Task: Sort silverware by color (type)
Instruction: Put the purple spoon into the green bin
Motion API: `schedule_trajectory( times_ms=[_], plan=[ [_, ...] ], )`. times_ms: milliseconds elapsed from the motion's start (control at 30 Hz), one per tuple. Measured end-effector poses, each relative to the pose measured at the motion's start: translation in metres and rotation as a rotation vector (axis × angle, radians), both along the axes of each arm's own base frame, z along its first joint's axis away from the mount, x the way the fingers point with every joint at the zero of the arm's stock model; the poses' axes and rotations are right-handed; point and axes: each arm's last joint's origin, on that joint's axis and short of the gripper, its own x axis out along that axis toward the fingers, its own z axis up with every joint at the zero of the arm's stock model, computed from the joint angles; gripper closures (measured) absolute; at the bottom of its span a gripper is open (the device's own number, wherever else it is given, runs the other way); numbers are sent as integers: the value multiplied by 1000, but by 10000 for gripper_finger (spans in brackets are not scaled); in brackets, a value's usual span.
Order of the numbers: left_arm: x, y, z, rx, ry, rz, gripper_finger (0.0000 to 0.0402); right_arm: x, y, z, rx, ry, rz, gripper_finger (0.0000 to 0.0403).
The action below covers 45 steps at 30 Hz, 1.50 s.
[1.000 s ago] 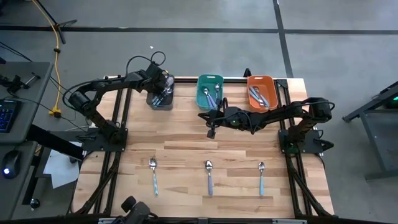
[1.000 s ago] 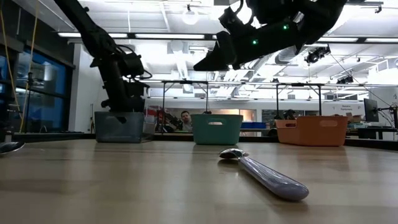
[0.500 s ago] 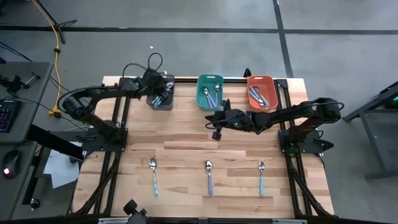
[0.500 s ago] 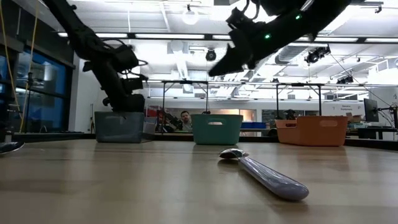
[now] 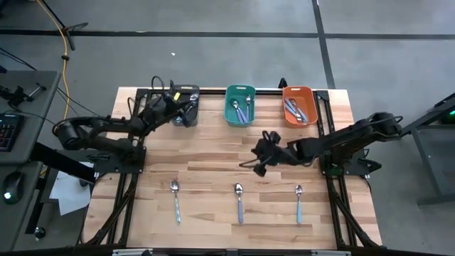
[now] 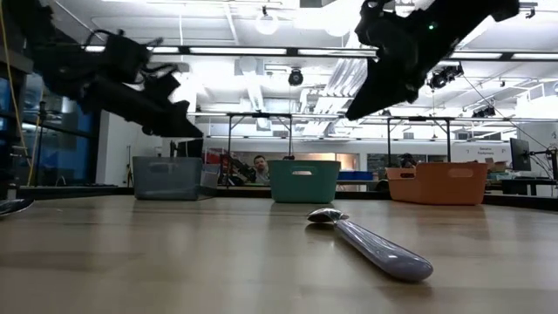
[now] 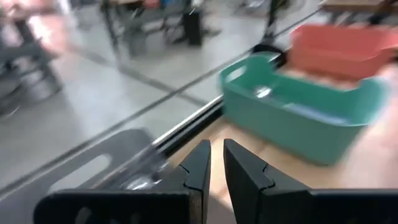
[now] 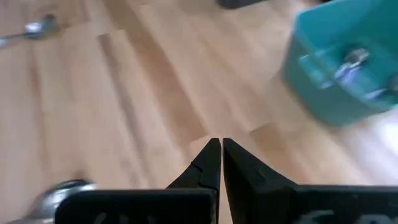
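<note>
Three spoons lie flat on the table near its near edge: one at the left [image 5: 175,199], a lilac-handled one in the middle [image 5: 239,202] [image 6: 370,245], and a light blue one at the right [image 5: 298,201]. More spoons lie in the dark grey bin [image 5: 188,110], the teal bin [image 5: 240,105] and the orange bin [image 5: 298,105]. My left gripper [image 5: 183,110] [image 7: 216,155] hovers at the grey bin, fingers almost together, empty. My right gripper [image 5: 259,168] [image 8: 221,155] hangs shut and empty above the table's middle, beyond the middle spoon.
The three bins stand in a row along the far edge. Bare wood lies between the bins and the row of spoons. Black frame rails run along the table's left and right sides. A person shows far off in the room behind the table.
My left gripper has risen out of the dark grey bin. My right gripper has moved from beside the teal bin toward the near edge, closer to the middle spoon. The spoons on the table have stayed put.
</note>
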Motion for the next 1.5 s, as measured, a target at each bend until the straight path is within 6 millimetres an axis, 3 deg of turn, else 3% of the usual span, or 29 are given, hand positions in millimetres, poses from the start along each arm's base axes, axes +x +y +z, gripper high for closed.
schedule_trajectory(
  times_ms=[233,367,567,867,1100,1300,1500],
  plan=[
    [-6,-30,-7,37,-59,-130,367,12,32,-27,173,-5,6,402],
    [-7,-40,-13,25,-44,-173,367,29,52,-38,243,13,13,395],
    [-6,-47,-17,20,-26,-212,367,64,80,-37,373,82,26,338],
    [-5,-49,-17,43,-12,-225,367,90,104,-41,595,279,-191,266],
    [-5,-49,-17,43,-10,-223,367,100,103,-63,723,374,-255,262],
    [-5,-49,-17,43,-11,-222,367,103,94,-69,696,388,-270,270],
    [-5,-49,-17,43,-11,-222,367,104,83,-71,609,400,-256,309]
  ],
)
